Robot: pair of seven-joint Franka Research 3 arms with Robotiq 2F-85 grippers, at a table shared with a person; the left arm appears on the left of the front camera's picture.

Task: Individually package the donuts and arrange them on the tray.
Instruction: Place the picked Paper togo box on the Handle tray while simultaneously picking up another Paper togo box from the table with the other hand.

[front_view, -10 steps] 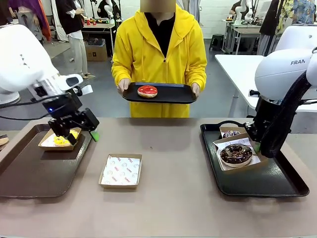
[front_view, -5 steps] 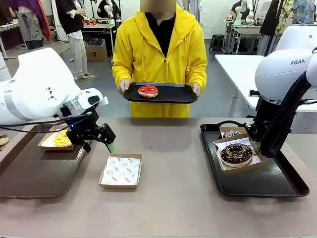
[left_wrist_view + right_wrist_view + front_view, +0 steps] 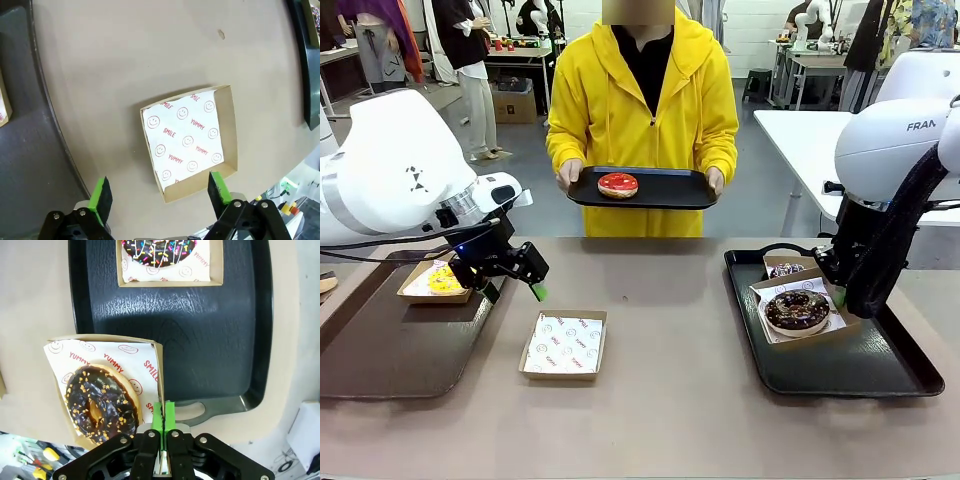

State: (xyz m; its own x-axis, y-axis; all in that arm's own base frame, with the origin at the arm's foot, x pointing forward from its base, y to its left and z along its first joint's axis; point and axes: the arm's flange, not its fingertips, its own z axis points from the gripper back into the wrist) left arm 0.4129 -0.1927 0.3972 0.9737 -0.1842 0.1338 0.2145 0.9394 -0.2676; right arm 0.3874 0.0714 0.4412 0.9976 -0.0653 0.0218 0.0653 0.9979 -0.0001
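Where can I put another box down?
Bare table between the empty box and the right tray. The left tray's near half is free too, this side of the yellow donut. The right tray's far end already has a box.

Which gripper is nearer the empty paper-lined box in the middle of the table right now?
Left. The left gripper hangs open near the empty box; the right gripper is away over the right tray, shut on the donut box at its rim.
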